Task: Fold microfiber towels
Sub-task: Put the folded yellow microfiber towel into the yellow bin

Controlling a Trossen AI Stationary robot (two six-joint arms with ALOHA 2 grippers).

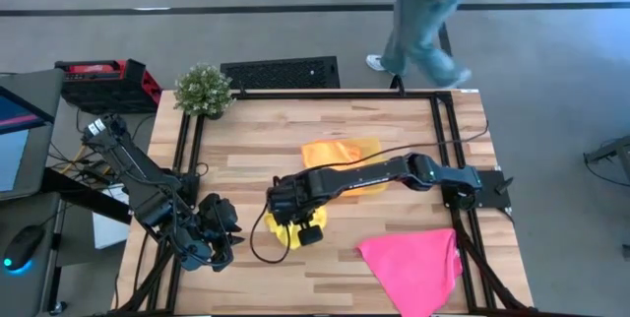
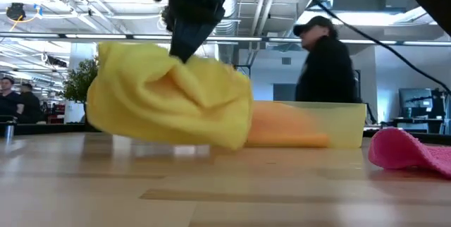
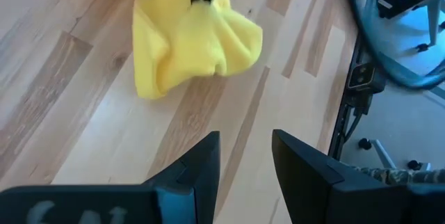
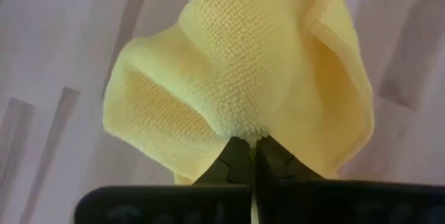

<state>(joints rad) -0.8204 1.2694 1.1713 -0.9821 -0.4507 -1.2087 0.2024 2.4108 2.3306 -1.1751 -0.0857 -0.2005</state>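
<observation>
A bright yellow towel (image 2: 169, 100) hangs bunched below my right gripper (image 4: 245, 156), which is shut on it over the middle of the table (image 1: 295, 221). My left gripper (image 3: 243, 156) stands open near the table's left near corner (image 1: 221, 246), apart from the towel, with nothing between its fingers. An orange towel (image 1: 340, 152) lies in the translucent yellow tray (image 2: 345, 125) toward the far side. A hot pink towel (image 1: 413, 258) lies spread on the table at the near right. My right gripper pinches a gathered fold of the yellow towel's cloth (image 4: 240, 130) between its two fingertips, coming from above and pointing steeply down. The towel hangs slack in rounded folds below the fingers; I cannot tell whether its lowest folds (image 2: 176, 141) touch the table.
A small potted plant (image 1: 204, 89) stands at the far left corner. A person (image 1: 423, 22) walks past beyond the far edge. Black frame rails (image 1: 187, 150) run along the table's left and right sides. Bare wood (image 1: 295, 283) lies along the near edge.
</observation>
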